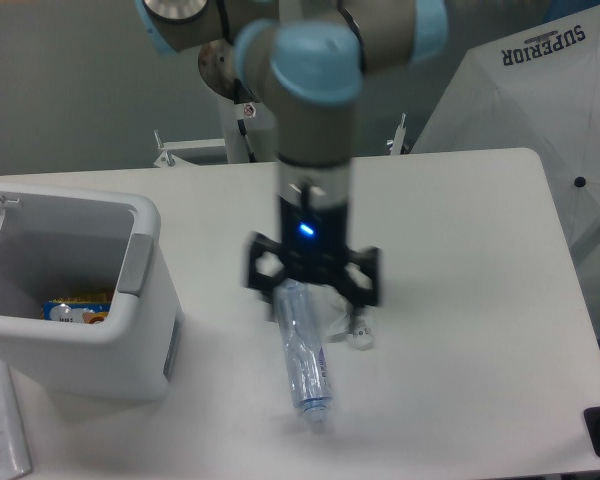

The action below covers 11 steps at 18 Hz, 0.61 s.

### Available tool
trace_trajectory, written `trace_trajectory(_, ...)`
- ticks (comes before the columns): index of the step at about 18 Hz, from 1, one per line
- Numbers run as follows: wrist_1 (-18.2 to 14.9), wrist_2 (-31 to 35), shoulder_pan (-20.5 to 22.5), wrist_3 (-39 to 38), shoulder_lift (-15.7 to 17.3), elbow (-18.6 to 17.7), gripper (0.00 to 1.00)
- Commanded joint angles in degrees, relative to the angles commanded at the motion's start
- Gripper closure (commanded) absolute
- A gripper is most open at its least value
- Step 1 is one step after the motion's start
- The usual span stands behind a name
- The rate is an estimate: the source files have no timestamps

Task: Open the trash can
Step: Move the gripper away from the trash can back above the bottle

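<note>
Trash can (75, 300) is sitting at the surface's (460, 300) left edge, lid already standing open. Gripper (313, 300) is hovering spread wide over a clear bottle (305, 355), gripping nothing; best backing off without bumping it.

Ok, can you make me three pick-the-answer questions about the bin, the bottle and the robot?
1. Where is the bottle?
A. In the bin
B. On the table under the gripper
C. On the floor

2. What colour is the bin?
A. White
B. Red
C. Green

3. Is the bin open?
A. Yes
B. No, lid shut
C. It lies tipped over

Answers:
1 B, the bottle lies on the table below the gripper.
2 A, its walls are white.
3 A, you can see inside, with a packet at the bottom.
</note>
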Motion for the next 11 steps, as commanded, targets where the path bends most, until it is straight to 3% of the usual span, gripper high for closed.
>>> trace_trajectory(5, -1.6, 0.3, 4.5, 14.3, -1.2, -0.4, 0.0)
trace_trajectory(7, -4.6, 0.9, 4.9, 19.2, -1.2, 0.0, 0.0)
trace_trajectory(9, -7.3, 3.3, 4.9, 21.4, -1.2, 0.5, 0.0)
trace_trajectory(11, -7.6, 4.4, 4.9, 21.5, -1.3, 0.4, 0.0)
